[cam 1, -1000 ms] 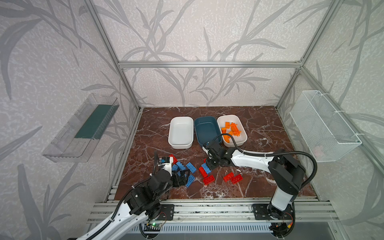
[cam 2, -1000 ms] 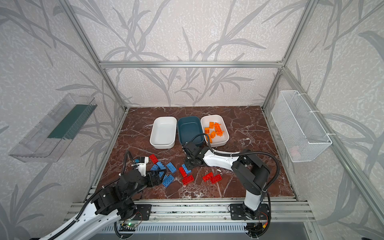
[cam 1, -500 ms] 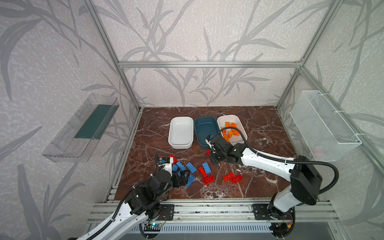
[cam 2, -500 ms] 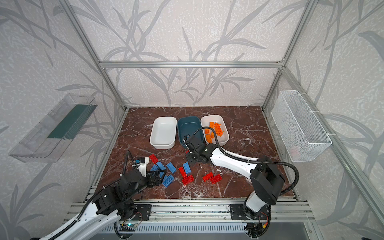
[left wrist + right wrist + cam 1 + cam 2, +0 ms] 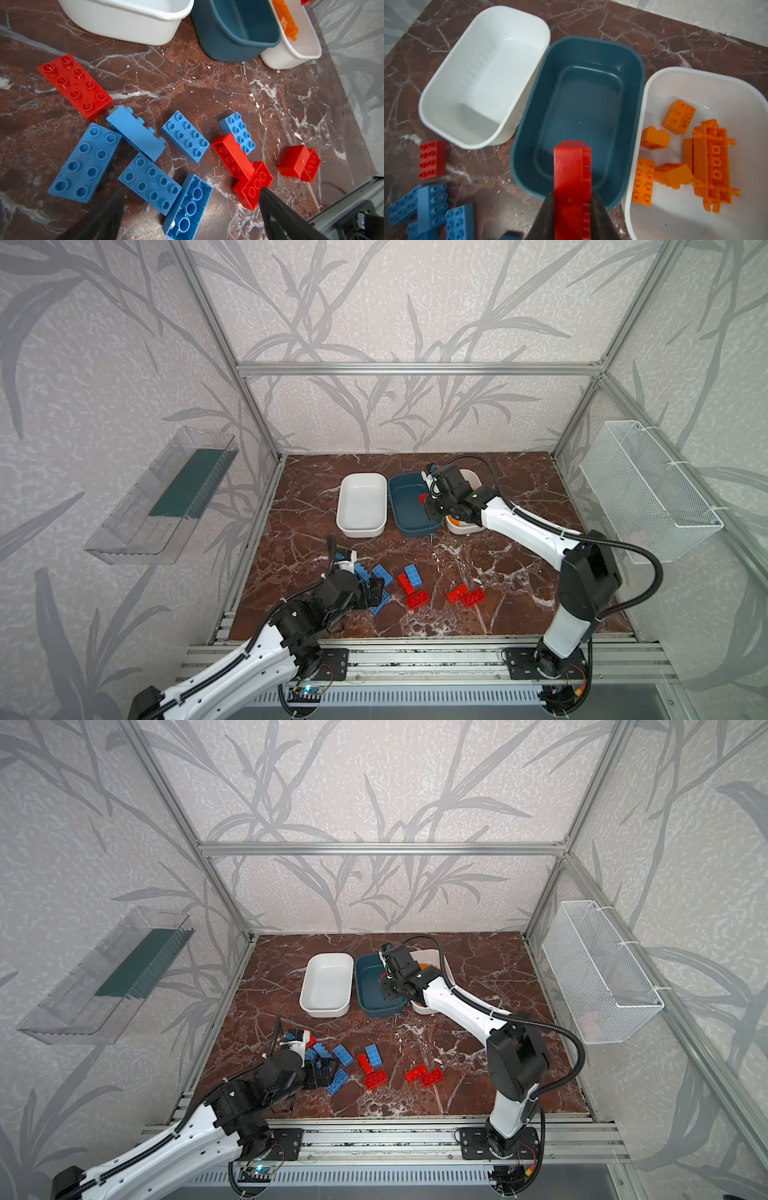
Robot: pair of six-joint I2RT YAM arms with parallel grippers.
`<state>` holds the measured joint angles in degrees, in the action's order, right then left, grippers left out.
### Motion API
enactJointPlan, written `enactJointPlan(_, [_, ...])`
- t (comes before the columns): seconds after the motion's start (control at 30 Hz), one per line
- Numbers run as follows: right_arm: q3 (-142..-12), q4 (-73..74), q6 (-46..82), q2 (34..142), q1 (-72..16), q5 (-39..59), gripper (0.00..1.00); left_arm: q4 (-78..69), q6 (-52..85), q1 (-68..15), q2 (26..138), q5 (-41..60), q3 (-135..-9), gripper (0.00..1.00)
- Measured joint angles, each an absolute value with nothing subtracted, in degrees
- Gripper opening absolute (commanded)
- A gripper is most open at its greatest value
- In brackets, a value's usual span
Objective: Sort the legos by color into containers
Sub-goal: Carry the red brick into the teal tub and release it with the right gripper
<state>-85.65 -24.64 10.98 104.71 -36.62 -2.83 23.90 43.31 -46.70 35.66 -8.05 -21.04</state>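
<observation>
My right gripper (image 5: 572, 199) is shut on a red lego (image 5: 571, 176), held on edge above the near end of the empty teal container (image 5: 583, 99); in a top view that gripper (image 5: 428, 506) hangs over the same tub (image 5: 405, 510). An empty white container (image 5: 360, 506) stands to its left. The white one on its right (image 5: 737, 93) holds several orange legos (image 5: 710, 162). Blue legos (image 5: 145, 180) and red legos (image 5: 251, 185) lie loose near the front. My left gripper (image 5: 191, 190) is open, low over an upside-down blue brick (image 5: 189, 205); in both top views it (image 5: 376, 587) (image 5: 326, 1071) sits among the blue bricks.
A white wire basket (image 5: 648, 497) hangs on the right wall and a clear shelf (image 5: 166, 497) on the left wall. An aluminium rail (image 5: 415, 655) runs along the front edge of the marble floor (image 5: 498, 564). Two red bricks (image 5: 465, 595) lie right of the pile.
My right gripper has risen from the brick pile with the red lego and travelled back to above the teal container. The left arm has moved a little, its gripper slightly lower.
</observation>
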Motion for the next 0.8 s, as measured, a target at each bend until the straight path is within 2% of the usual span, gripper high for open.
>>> enactJointPlan(0.3, [-103.39,-27.27,10.59,124.46,-32.32,2.04,0.26,18.63,38.50,-46.35,51.51,-10.15,-31.90,0.99])
enactJointPlan(0.37, [-106.78,-28.01,10.72,127.74,-31.24,3.44,0.33,17.67,37.54,-46.30,53.80,-10.22,-33.56,0.99])
enactJointPlan(0.47, [-110.85,-29.10,10.74,131.31,-29.50,5.30,0.51,16.84,36.40,-46.28,56.10,-10.20,-35.05,0.99])
enactJointPlan(0.6, [-111.81,-29.71,10.74,132.00,-28.03,6.83,0.60,16.58,35.44,-46.26,57.56,-10.00,-35.90,0.99])
enactJointPlan(0.8, [-104.27,-28.97,10.87,125.25,-28.51,7.97,0.63,17.17,35.35,-46.26,57.49,-8.21,-36.75,0.99])
